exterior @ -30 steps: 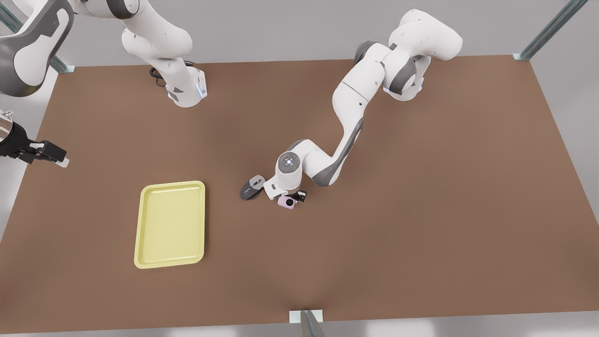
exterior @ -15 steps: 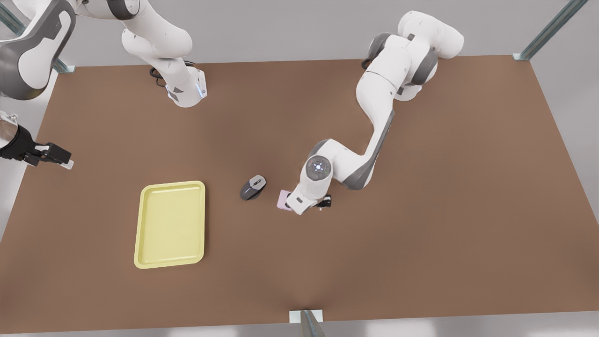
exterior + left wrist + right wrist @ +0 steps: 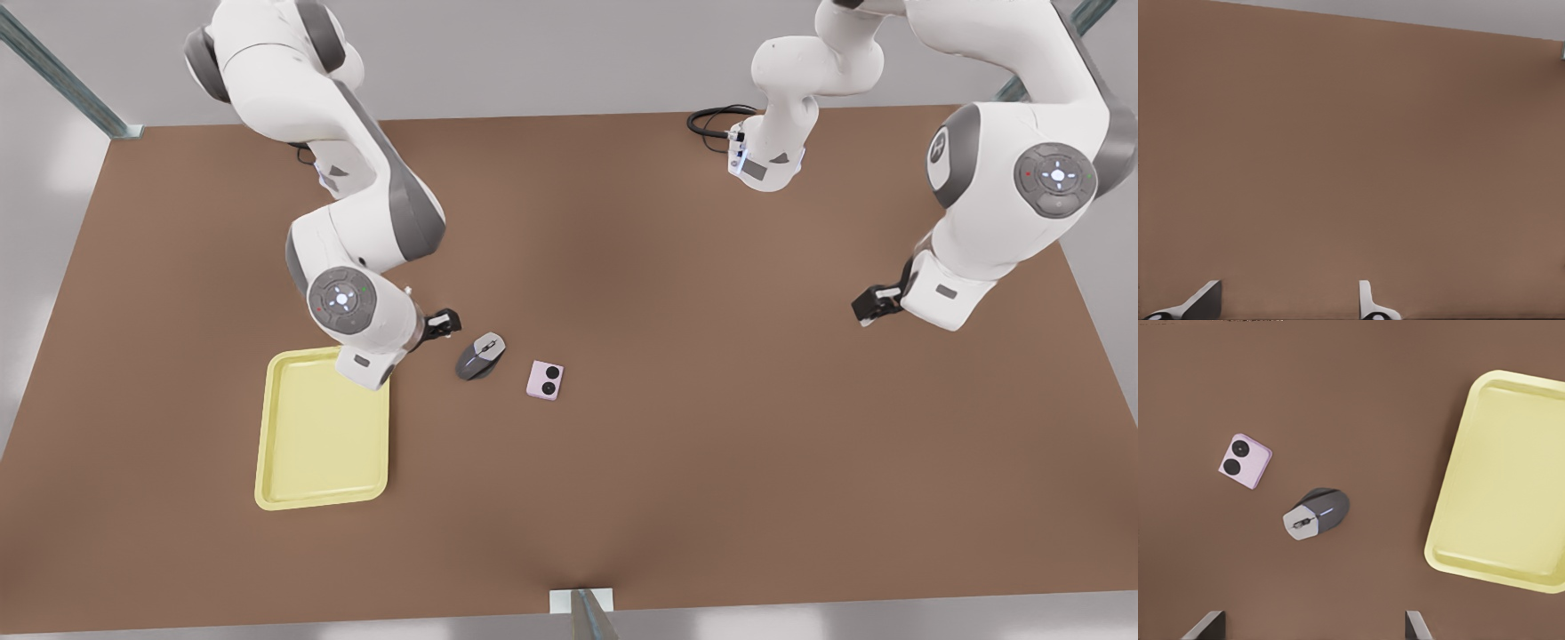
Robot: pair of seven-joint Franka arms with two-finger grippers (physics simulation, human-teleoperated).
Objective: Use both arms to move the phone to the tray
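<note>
front view: phone lies free beside mouse; right gripper and left gripper spread apart.

You had soft, even light from above. Shadows on the table were faint and diffuse. No glare or blur appeared.

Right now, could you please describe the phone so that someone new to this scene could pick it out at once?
Start at the pale yellow tray on the brown table. Toward the front view's right lies a grey computer mouse, and just beyond it the phone. Unlike the rounded mouse, it is a flat pink-lilac square with two black circles.
</note>
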